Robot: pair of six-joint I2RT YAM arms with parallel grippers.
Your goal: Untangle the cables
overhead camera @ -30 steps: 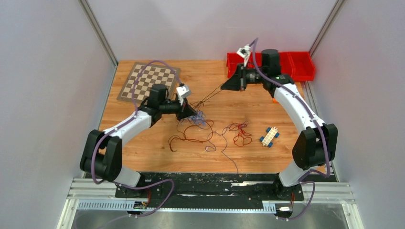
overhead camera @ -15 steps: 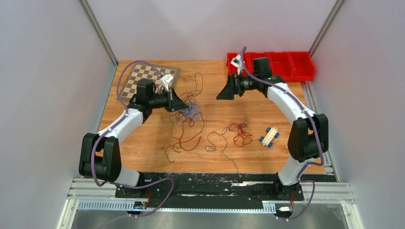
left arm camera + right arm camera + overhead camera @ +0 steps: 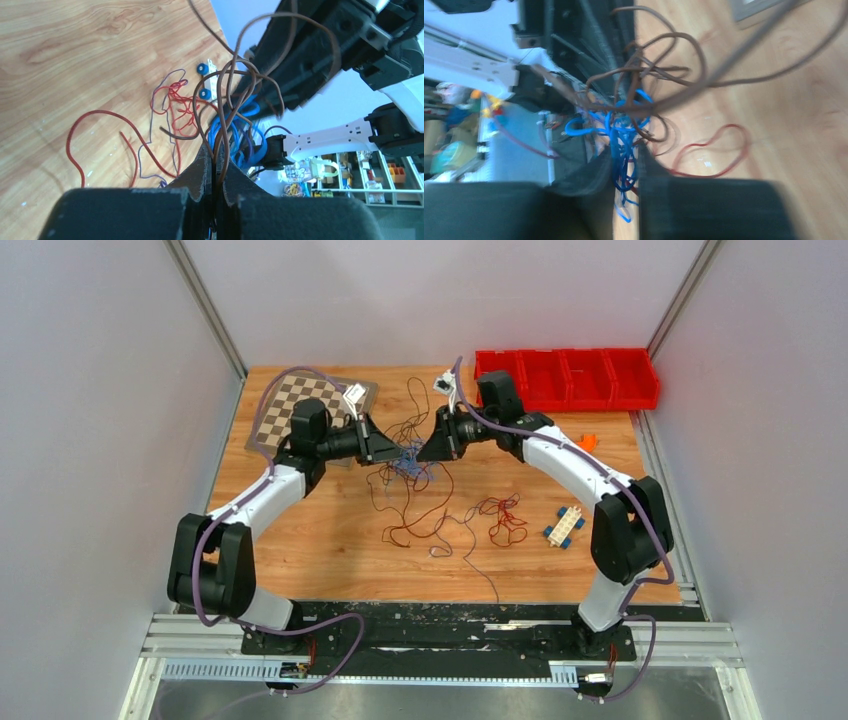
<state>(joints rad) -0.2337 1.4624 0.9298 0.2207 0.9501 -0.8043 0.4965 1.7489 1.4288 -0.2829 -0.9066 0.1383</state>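
Observation:
The cables form a raised knot (image 3: 408,462) between my two grippers at mid-table. My left gripper (image 3: 392,452) is shut on a brown cable (image 3: 227,112) that loops up from its fingertips (image 3: 214,154). My right gripper (image 3: 424,452) faces it from the right, its jaws (image 3: 624,156) closed on strands of the blue cable (image 3: 621,131); that view is blurred. Brown and red loops (image 3: 420,520) trail down onto the wood. A separate red bundle (image 3: 505,520) and a thin purple cable (image 3: 470,550) lie to the right.
A chessboard (image 3: 310,405) lies at the back left and red bins (image 3: 570,375) stand at the back right. A small toy car with blue wheels (image 3: 565,526) sits right of the red bundle. An orange item (image 3: 587,441) lies beside the right arm.
My right gripper let go of the brown cable, swung left from the bins to the knot and closed on blue strands. My left gripper, still shut, rose with barely any sideways move.

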